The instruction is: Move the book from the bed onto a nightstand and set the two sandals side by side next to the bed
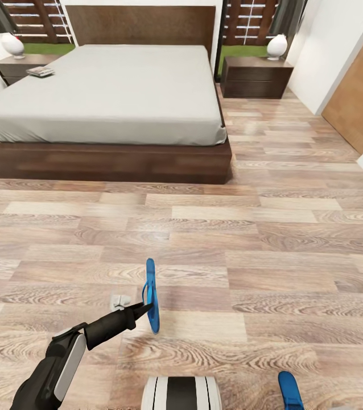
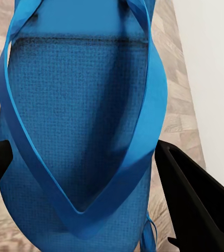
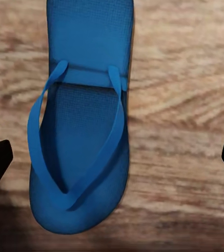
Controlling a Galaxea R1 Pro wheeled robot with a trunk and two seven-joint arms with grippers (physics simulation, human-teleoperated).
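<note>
My left gripper (image 1: 143, 309) is shut on one blue sandal (image 1: 151, 296), which stands on its edge above the wood floor in front of the bed (image 1: 107, 91). In the left wrist view that sandal (image 2: 80, 131) spans the gap between the black fingers (image 2: 196, 199). The other sandal (image 3: 83, 121) lies flat on the floor under my open right gripper (image 3: 117, 152), apart from both fingertips. It also shows at the head view's lower right (image 1: 289, 390). The book (image 1: 40, 71) lies at the bed's far left corner by the left nightstand (image 1: 16, 65). I cannot tell which one it rests on.
A second nightstand (image 1: 256, 77) with a white lamp (image 1: 277, 46) stands right of the bed, and another lamp (image 1: 13, 45) is on the left one. A brown door (image 1: 358, 97) is in the right wall. Open plank floor lies between my base (image 1: 181, 393) and the bed.
</note>
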